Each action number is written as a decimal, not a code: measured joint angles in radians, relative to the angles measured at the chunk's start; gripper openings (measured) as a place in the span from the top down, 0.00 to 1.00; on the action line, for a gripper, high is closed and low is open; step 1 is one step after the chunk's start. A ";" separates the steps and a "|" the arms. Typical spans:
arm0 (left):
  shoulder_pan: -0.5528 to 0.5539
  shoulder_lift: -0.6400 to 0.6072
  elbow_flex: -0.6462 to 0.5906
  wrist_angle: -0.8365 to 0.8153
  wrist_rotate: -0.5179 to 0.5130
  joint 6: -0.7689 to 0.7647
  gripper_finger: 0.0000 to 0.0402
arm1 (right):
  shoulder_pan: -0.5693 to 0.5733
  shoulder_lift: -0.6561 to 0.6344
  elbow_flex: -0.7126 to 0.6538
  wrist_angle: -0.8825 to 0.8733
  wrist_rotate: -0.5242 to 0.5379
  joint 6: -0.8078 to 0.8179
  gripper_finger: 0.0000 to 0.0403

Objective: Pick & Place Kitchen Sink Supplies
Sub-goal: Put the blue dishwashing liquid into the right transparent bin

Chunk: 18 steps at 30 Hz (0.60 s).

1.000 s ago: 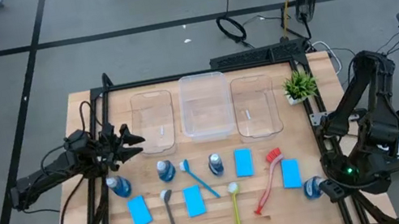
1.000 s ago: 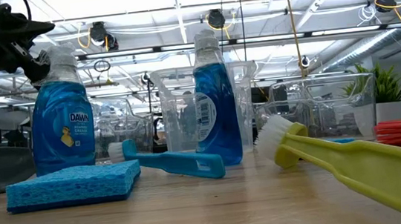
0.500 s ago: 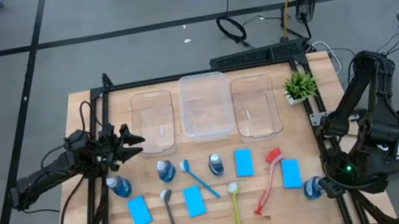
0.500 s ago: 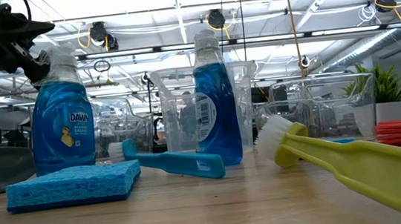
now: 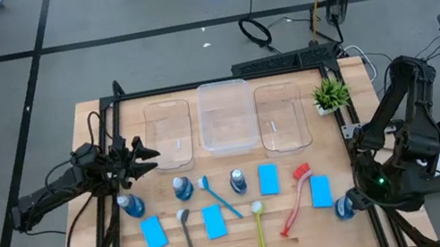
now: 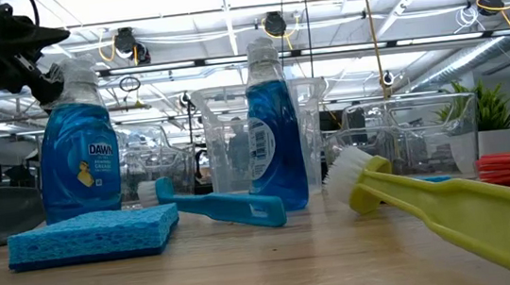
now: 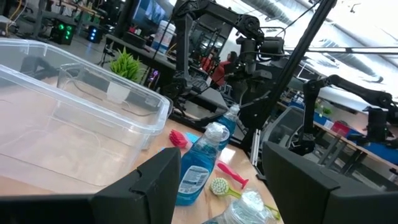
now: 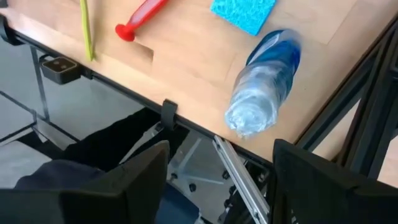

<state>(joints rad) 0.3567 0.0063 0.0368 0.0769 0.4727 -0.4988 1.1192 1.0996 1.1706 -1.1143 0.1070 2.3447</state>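
R gripper point(image 8: 217, 180), fingers spread wide w/ nothing held, sits lower right by upright bottle point(image 8: 264, 81); L gripper point(image 7: 217, 180) also spread.

Both arms are dark, jointed and slim. The left arm point(image 5: 67, 182) trails black cables; the right arm point(image 5: 402, 128) shows a small green light near its wrist. Each wrist view shows two broad dark fingers point(image 7: 140, 186).
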 joint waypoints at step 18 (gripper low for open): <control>0.000 0.000 0.000 -0.063 -0.003 0.007 0.43 | -0.025 0.027 0.000 -0.024 -0.004 0.000 0.26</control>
<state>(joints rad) 0.3567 0.0061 0.0372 0.0143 0.4700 -0.4921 1.0939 1.1271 1.1706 -1.1381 0.1035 2.3444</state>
